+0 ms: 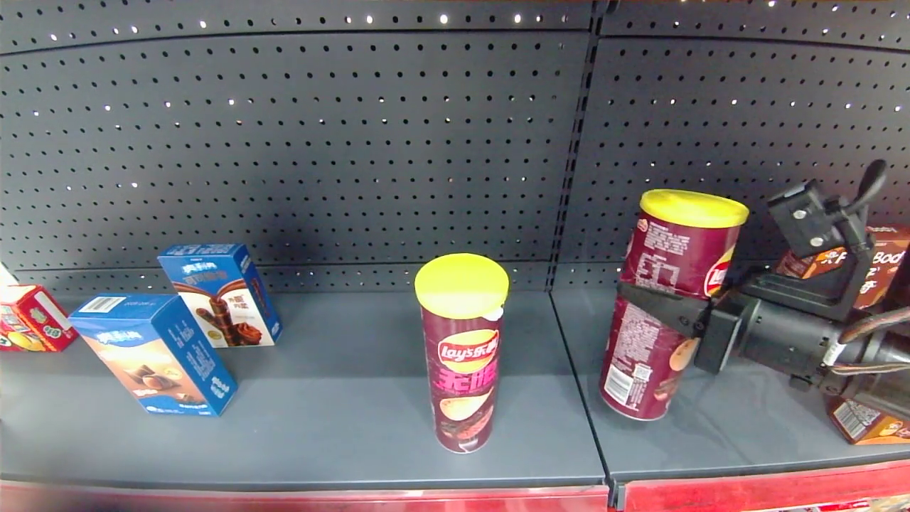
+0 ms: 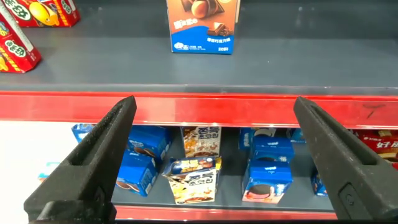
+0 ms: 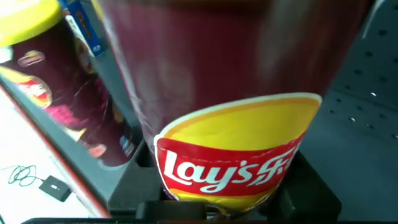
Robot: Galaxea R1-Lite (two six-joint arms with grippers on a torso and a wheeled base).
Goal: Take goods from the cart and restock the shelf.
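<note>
On the shelf (image 1: 320, 405) one chip can (image 1: 462, 352) already stands upright, near the front edge. My right gripper (image 1: 665, 313) is clamped round a second chip can (image 1: 682, 245), held tilted over the next shelf section to the right; can't tell if its base touches. My left gripper (image 2: 214, 112) is spread wide and empty, facing the shelf's red front edge. My judgement: second can is mid-placement and needs righting and release.
</note>
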